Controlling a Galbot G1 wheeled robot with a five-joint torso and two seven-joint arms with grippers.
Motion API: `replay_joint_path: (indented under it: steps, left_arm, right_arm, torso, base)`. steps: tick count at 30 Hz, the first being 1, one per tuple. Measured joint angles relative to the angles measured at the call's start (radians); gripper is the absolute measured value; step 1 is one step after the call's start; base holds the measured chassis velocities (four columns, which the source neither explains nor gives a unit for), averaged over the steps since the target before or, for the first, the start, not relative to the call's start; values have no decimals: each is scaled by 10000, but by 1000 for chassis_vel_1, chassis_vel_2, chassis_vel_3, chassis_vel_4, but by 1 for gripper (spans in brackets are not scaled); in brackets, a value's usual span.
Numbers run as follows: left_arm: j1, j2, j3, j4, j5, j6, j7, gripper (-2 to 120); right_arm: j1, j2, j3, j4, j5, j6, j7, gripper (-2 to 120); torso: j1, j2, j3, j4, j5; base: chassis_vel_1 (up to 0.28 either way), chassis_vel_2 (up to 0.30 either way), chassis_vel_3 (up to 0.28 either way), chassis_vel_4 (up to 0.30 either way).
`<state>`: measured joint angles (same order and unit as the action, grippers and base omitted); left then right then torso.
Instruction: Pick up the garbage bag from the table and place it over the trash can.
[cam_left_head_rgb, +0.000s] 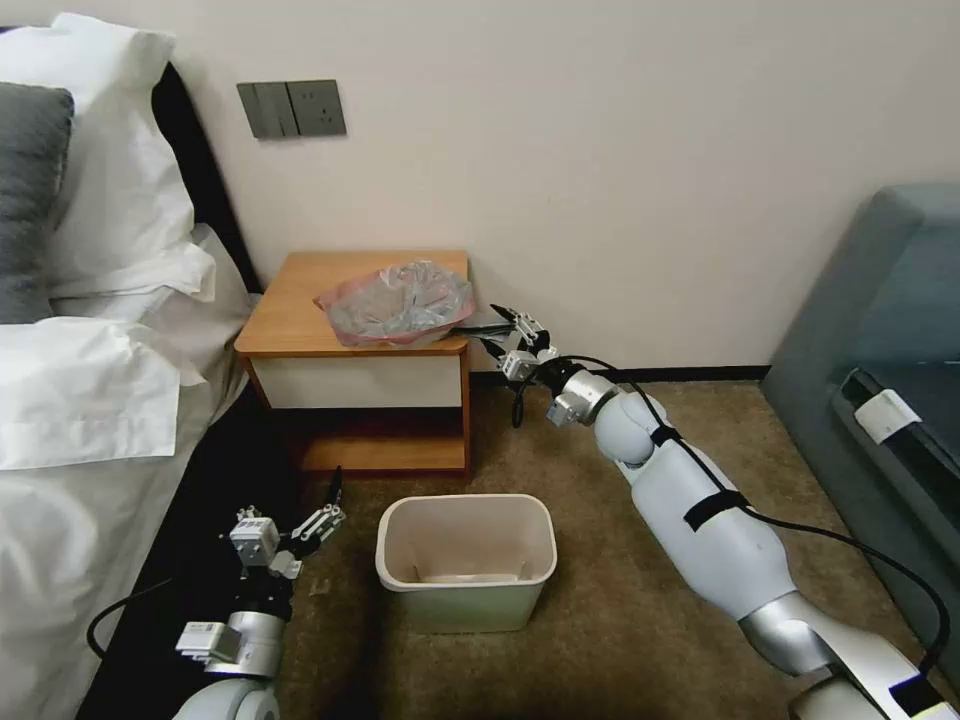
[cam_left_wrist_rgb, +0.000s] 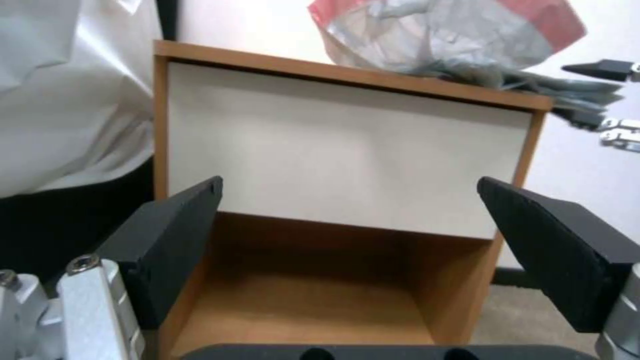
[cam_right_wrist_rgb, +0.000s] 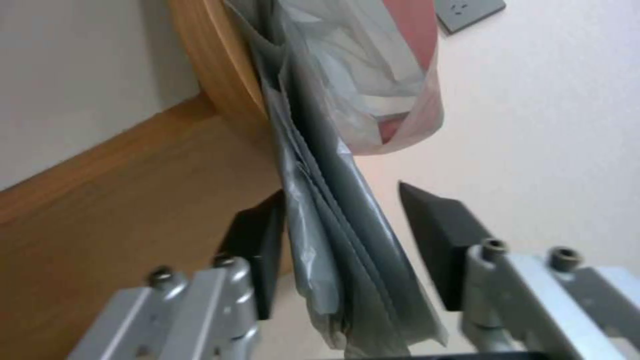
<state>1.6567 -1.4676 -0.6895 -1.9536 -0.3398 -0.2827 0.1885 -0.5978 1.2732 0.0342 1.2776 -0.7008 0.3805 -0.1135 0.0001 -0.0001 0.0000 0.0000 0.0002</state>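
The bed (cam_left_head_rgb: 90, 400) lies beside the left pincer (cam_left_head_rgb: 318, 510), on its outer side. The tabletop (cam_left_head_rgb: 290, 310) is ahead of that pincer and higher; its right edge is just beside the right pincer (cam_left_head_rgb: 500, 330). The trash can (cam_left_head_rgb: 466, 560) stands on the carpet, just beside the left pincer and well below the right one. The garbage bag (cam_left_head_rgb: 398, 300) lies on the tabletop, and its folded grey part hangs over the edge between the fingers (cam_right_wrist_rgb: 437, 235) of the right pincer, which are closing on it. The left pincer is wide and holds nothing.
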Motion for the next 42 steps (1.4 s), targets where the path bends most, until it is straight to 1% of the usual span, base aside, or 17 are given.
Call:
replay_joint_path:
  steps: [1,3,4,5,6,7,9,11,20,23,24,26,27,29,35,38,42]
  left_arm:
    - [8,-29,2,0,40,-4,-90,96]
    - [37,-48,4,0,63,-9,-110,96]
    - [37,-48,4,0,63,-9,-110,96]
    - [41,-48,5,-3,68,-9,-109,96]
    - [46,-50,2,-17,77,-11,-111,96]
    - [46,-50,2,-17,77,-11,-111,96]
    - [37,-56,-13,-19,80,-12,-124,96]
    - [33,-57,-13,-19,81,-12,-129,96]
    - [-9,-120,1,64,18,-13,-214,96]
    - [-13,-203,-105,110,-42,-38,-283,96]
    - [-13,-203,-105,110,-42,-38,-283,96]
    - [-38,-246,-293,194,-132,-28,-525,96]
    - [-38,-246,-293,194,-132,-28,-525,96]
    - [-139,-285,-390,266,-262,-16,-619,96]
    - [-188,-299,-535,233,-592,-14,-644,97]
    - [-186,-299,-575,76,-762,-14,-643,97]
    - [-250,-288,-616,-209,-1138,94,-681,96]
  right_arm:
    - [62,37,-27,-63,21,-7,-13,35]
    - [105,114,-42,-155,29,-10,-16,25]
    - [105,114,-42,-155,29,-10,-16,25]
    - [111,125,-44,-165,33,-9,-15,22]
    - [113,139,-53,-177,45,-7,-15,15]
    - [113,139,-53,-177,45,-7,-15,15]
    - [98,137,-74,-127,75,-6,-16,3]
    - [83,133,-75,-109,82,-6,-16,0]
    - [-188,1,32,338,204,33,22,0]
    - [-738,-167,140,1083,480,17,69,0]
    - [-738,-167,140,1083,480,17,69,0]
    - [-1636,-462,140,2130,995,-214,156,0]
    - [-1636,-462,140,2130,995,-214,156,0]
    - [-2509,-677,148,2904,1106,-300,231,0]
    - [-3727,-925,255,3789,1028,-323,218,0]
    - [-4220,-1001,354,4080,923,-239,179,0]
    - [-5358,-1332,421,4594,637,18,139,0]
  torso:
    - [0,0,0,0,-2]
    - [0,0,0,1,-1]
    - [0,0,0,1,-1]
    - [0,0,0,1,-1]
    - [0,0,0,0,-1]
    - [0,0,0,0,-1]
    - [0,1,0,0,-2]
    - [0,0,0,1,-1]
    - [0,0,-1,0,-1]
    - [0,0,0,2,0]
    - [0,0,0,2,0]
    - [-1,0,-1,2,-1]
    - [-1,0,-1,2,-1]
    - [0,1,-2,0,-2]
    - [-1,1,-2,-1,-1]
    - [-1,1,-2,0,-2]
    - [-1,1,-2,1,-1]
  base:
    - [0,0,0,0]
    - [0,0,0,0]
    - [0,0,0,0]
    - [0,0,0,0]
    - [0,0,0,0]
    - [0,0,0,0]
    - [0,0,0,0]
    - [0,0,0,0]
    - [0,0,0,0]
    - [0,0,0,0]
    - [0,0,0,0]
    - [0,0,0,0]
    - [0,0,0,0]
    - [0,0,0,0]
    - [0,0,0,0]
    - [0,0,0,0]
    - [0,0,0,0]
